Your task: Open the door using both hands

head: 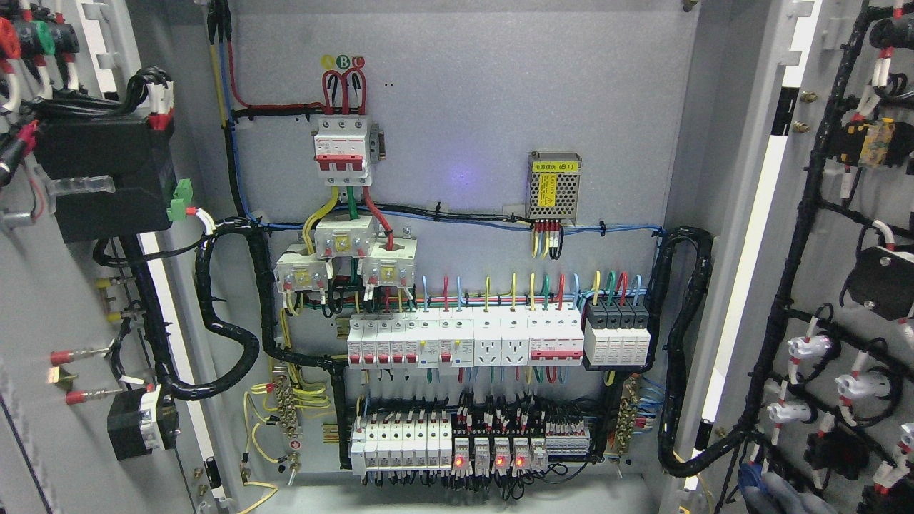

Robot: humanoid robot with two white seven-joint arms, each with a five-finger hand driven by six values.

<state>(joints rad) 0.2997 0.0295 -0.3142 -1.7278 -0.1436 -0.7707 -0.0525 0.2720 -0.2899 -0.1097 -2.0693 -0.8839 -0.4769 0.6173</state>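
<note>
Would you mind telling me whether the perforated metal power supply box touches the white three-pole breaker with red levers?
Apart: the head view shows bare grey backplate between the perforated metal power supply box and the white three-pole breaker.

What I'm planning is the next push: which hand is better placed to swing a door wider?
Probably the right: the right hand shows at the bottom right beside the open right door; the left hand is out of view.

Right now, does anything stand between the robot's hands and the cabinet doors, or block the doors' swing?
Nothing visible does. The left door and right door already stand wide open, exposing the breaker panel. Only the right hand shows, low beside the right door.
</note>
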